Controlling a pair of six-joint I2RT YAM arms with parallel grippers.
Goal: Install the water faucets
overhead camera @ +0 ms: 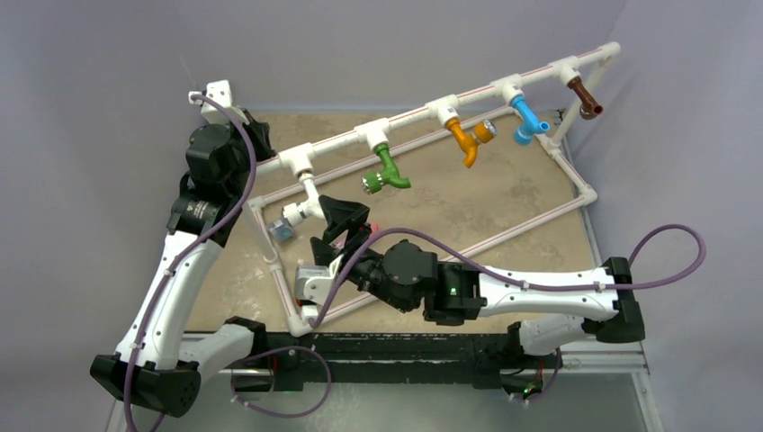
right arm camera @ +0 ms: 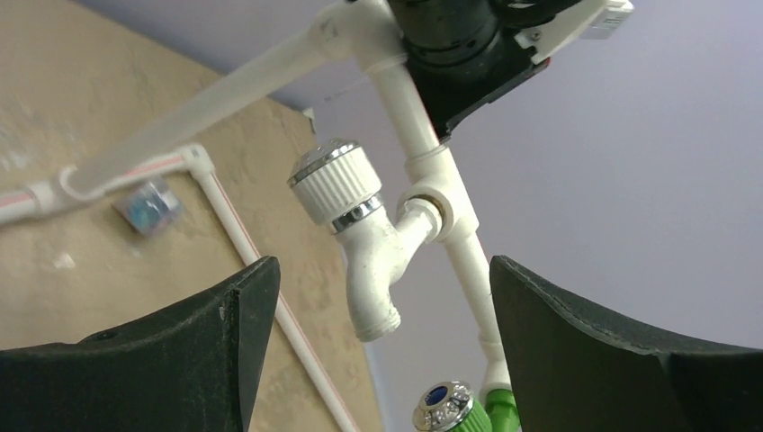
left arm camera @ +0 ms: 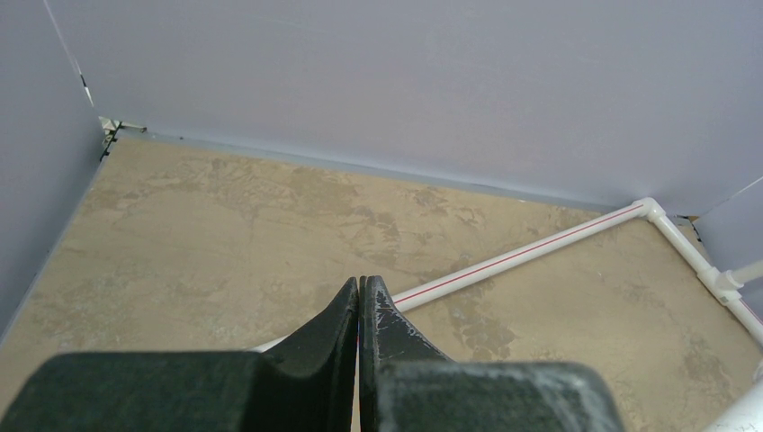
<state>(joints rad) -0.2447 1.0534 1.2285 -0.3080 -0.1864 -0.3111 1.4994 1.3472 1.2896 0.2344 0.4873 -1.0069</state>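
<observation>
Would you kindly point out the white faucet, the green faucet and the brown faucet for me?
white faucet (right arm camera: 372, 277), right wrist view, on its downward spout.
green faucet (overhead camera: 389, 167), top external view, on its bent body.
brown faucet (overhead camera: 583, 94), top external view, on its body.

Smooth, glossy white plastic faucet (right arm camera: 373, 270) with shiny chrome bands; matt, mottled tabletop (left arm camera: 225, 234).

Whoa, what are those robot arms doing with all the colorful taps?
They're fitting little faucets onto a white pipe frame. The right gripper is open, facing the white faucet, not touching it; that faucet sits in its fitting. The green faucet, orange faucet, blue faucet and brown faucet are on the same pipe. The left gripper is shut and empty.
</observation>
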